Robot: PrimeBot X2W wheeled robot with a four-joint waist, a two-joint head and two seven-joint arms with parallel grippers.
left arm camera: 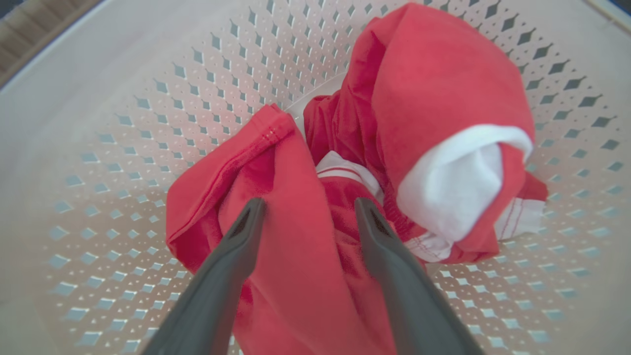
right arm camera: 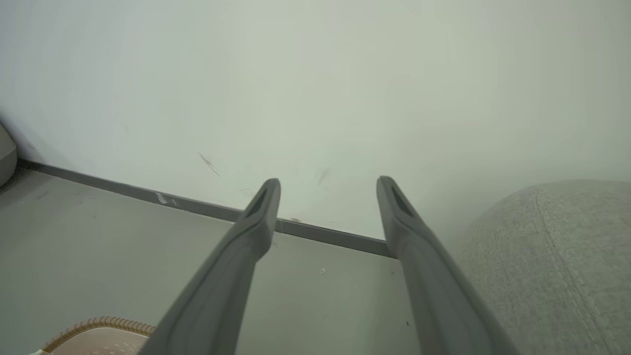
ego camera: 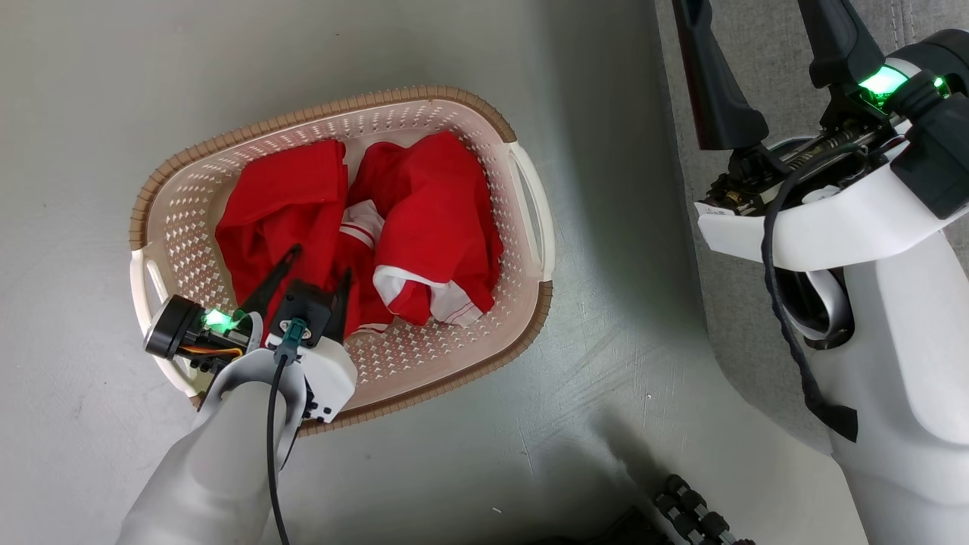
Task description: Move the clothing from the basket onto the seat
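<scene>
The cream basket [ego camera: 424, 94] stands on the floor to the left of the grey seat [ego camera: 734, 333]. Red clothing [ego camera: 431, 204] with white trim lies crumpled inside it, a second red piece [ego camera: 288, 204] beside it on the left. My left gripper [ego camera: 318, 269] reaches into the basket, open, its fingers straddling a fold of the left piece. In the left wrist view the left gripper [left arm camera: 309, 204] has that red fabric [left arm camera: 296, 256] between its spread fingers, against the basket wall [left arm camera: 148, 123]. My right gripper [ego camera: 757, 15] hovers open over the seat, holding nothing.
Grey floor [ego camera: 606, 393] surrounds the basket. In the right wrist view the right gripper [right arm camera: 329, 185] points at a pale wall with a dark baseboard [right arm camera: 197, 207]; the seat's rounded corner [right arm camera: 542, 256] and the basket rim [right arm camera: 98, 325] show. A dark ribbed part [ego camera: 696, 515] sits at the bottom.
</scene>
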